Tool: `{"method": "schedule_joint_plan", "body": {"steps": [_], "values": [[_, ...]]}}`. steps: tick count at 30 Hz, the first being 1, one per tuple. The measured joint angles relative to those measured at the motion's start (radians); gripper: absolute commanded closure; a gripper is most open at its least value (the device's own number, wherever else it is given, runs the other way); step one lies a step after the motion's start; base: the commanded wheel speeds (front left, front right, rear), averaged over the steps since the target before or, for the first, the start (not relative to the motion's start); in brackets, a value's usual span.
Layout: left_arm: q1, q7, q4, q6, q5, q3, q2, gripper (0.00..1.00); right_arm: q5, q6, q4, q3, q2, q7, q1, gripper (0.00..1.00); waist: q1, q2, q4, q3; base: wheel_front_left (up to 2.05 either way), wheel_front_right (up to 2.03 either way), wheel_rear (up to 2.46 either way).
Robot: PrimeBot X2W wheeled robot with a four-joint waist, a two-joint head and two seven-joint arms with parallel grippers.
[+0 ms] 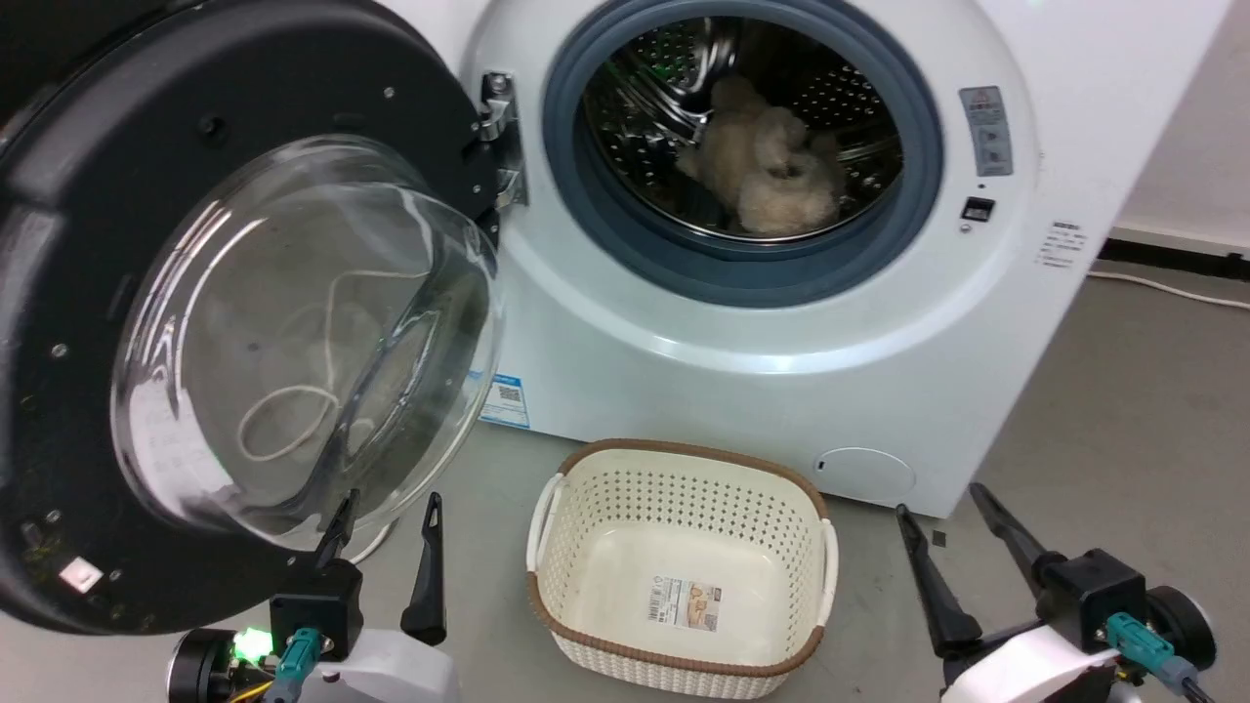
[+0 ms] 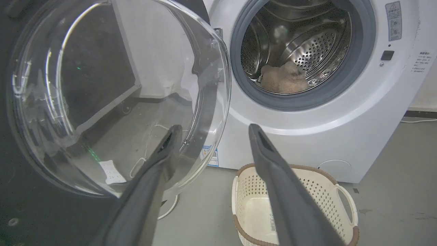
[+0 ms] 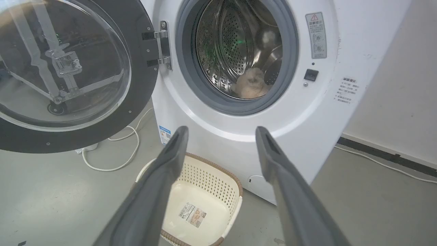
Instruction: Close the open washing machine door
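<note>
The washing machine door [image 1: 293, 332] stands swung wide open at the left of the white washer [image 1: 742, 381], hung by its right edge on a bright metal hinge [image 1: 500, 127]. It is upright, with its inner face turned out toward the robot and away from the drum opening. The door is a full circle, so no axis is longer than another. Its broad rim is matte black plastic dotted with small screws, and from the centre a clear, glossy glass bowl bulges outward.

Beside the hinge, a smooth grey rubber ring [image 1: 742, 278] frames the perforated steel drum [image 1: 664, 78], where a fluffy beige bundle [image 1: 771, 166] lies.

On the grey floor [image 1: 1123, 410] just before the washer sits a cream plastic basket [image 1: 586, 527] with lattice walls, a brown woven rim and a paper label inside. A white cable [image 3: 126, 160] loops on the floor below the door.

The left end effector [image 1: 390, 500] is released, with its dark tapered fingers spread and holding nothing. One fingertip overlaps the bowl's lower edge, and I cannot tell whether it touches. The right end effector [image 1: 937, 500] is likewise released and hangs to the right of the basket.
</note>
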Motion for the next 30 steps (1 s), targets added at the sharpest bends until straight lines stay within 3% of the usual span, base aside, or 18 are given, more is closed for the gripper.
{"method": "schedule_joint_plan", "body": {"steps": [30], "values": [[0.046,-0.061,-0.054,0.052,0.000,-0.020,0.013,0.00,0.057,0.000,0.053,0.114,-0.032,-0.062,-0.012,0.00,0.0000,0.0000,0.126,0.002,0.00,0.00,0.00]]}}
